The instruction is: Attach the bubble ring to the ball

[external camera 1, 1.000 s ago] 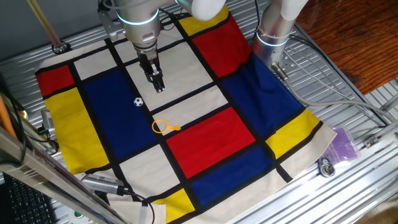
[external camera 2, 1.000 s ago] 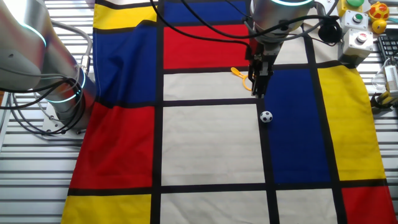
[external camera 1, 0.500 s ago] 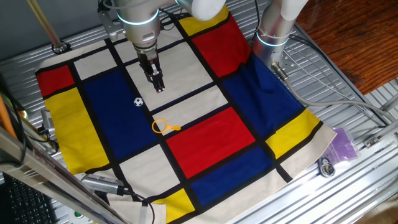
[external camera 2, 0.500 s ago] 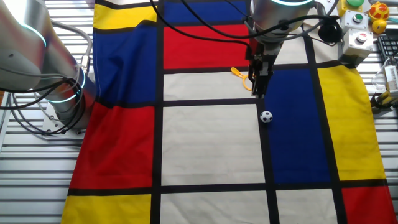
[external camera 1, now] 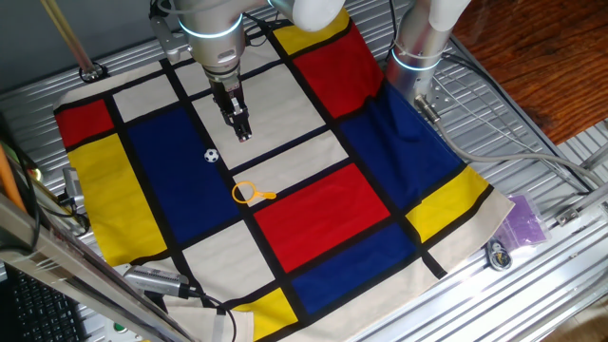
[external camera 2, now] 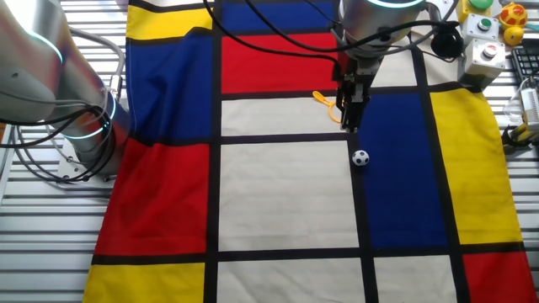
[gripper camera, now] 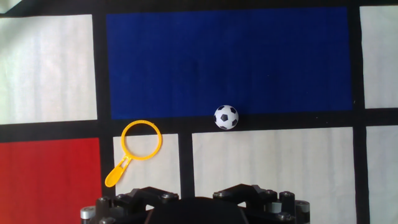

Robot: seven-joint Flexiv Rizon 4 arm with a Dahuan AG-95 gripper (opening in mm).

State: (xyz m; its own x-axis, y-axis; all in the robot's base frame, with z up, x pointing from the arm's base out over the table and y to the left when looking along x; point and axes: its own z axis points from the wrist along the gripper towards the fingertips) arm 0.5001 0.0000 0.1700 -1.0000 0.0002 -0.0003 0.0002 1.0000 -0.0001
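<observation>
Item one: my gripper [external camera 1: 243, 134], two dark fingers pointing down from the arm, hanging above the cloth and touching nothing; the fingers look drawn close together with nothing between them in both fixed views, though the hand view cuts the tips off, so I judge them together and empty, not certain. Item two: the small thin orange-yellow plastic hoop with a short straight handle, the bubble ring [gripper camera: 138, 147], lying flat on a white panel ahead of my fingers and off to the left in the hand view, handle slanting down toward the red panel. Item three: the tiny white ball with black patches [gripper camera: 226, 117], resting on the black stripe at the lower edge of the blue panel, ahead of my fingers and slightly right of the ring, apart from it. Item four: the cloth of red, blue, yellow and white rectangles with black stripes [external camera 1: 323, 214], bearing both. Status: neither thing is held and ring and ball are not joined, so I judge the step in hand to be the approach for picking up the ring. Next move, as I judge it: spread my fingers, shift left over the handle, come down and close on it; the handle is thin and lies flat, so alignment must be careful.
</observation>
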